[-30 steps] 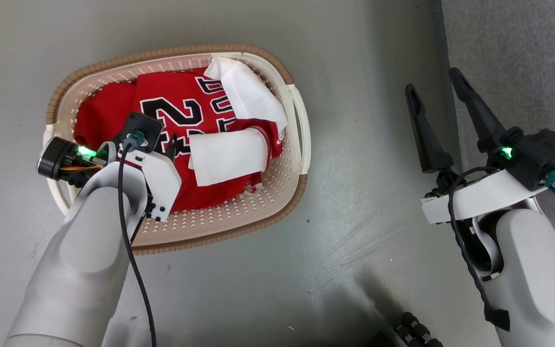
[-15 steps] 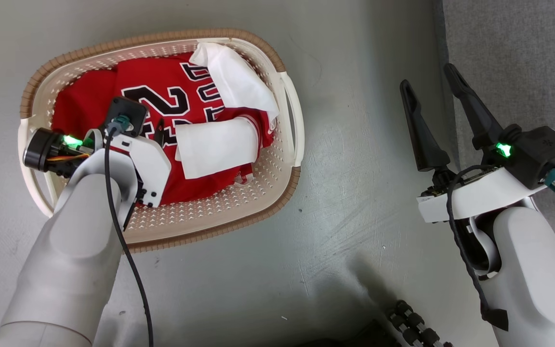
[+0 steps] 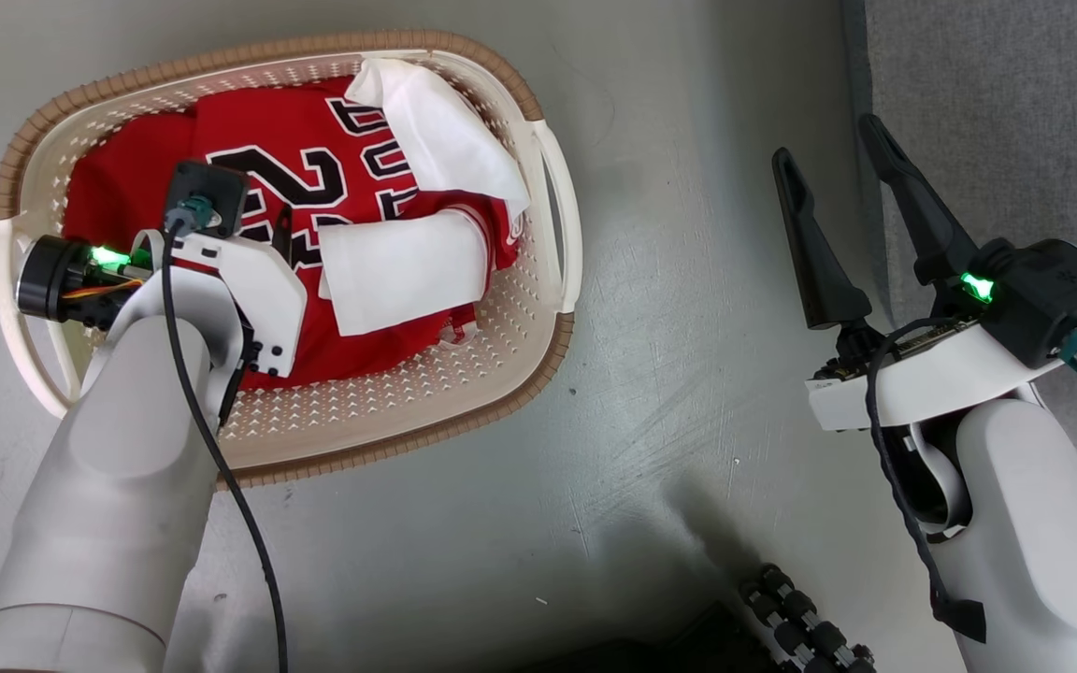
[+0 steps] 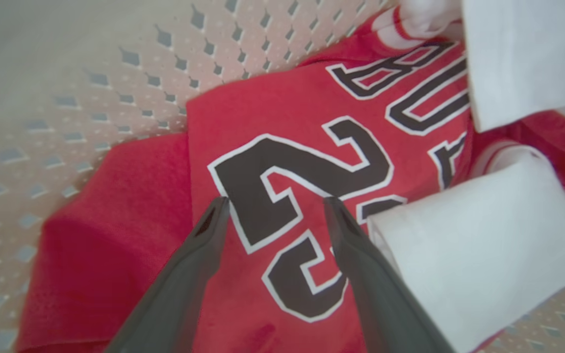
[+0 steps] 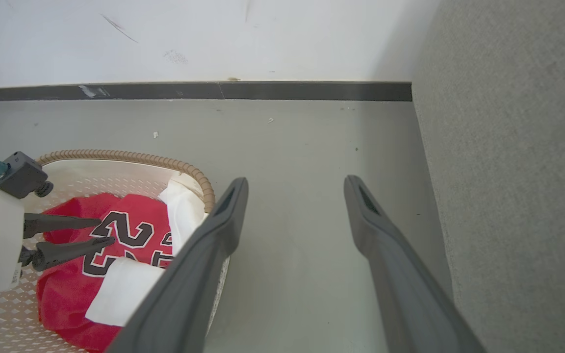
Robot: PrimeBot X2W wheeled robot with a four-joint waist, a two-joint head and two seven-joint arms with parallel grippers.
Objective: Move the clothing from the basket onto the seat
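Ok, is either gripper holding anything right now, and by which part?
Nothing is held. The left gripper is open over the jersey in the basket; the right gripper is open over the floor.

Counts: 1 basket (image 3: 389,407), 1 seat (image 3: 997,93), 2 pincers.
The left pincer (image 4: 272,203) and right pincer (image 3: 825,138) have 2 dark fingers (image 3: 814,252) each; clothing (image 3: 118,192) is 1 numbered red jersey (image 3: 249,131) with 2 white panels (image 3: 403,271), plus red cloth (image 4: 115,230) under its edge, can't tell if separate; 1 black ribbed object (image 3: 800,636) on the floor (image 3: 669,374).
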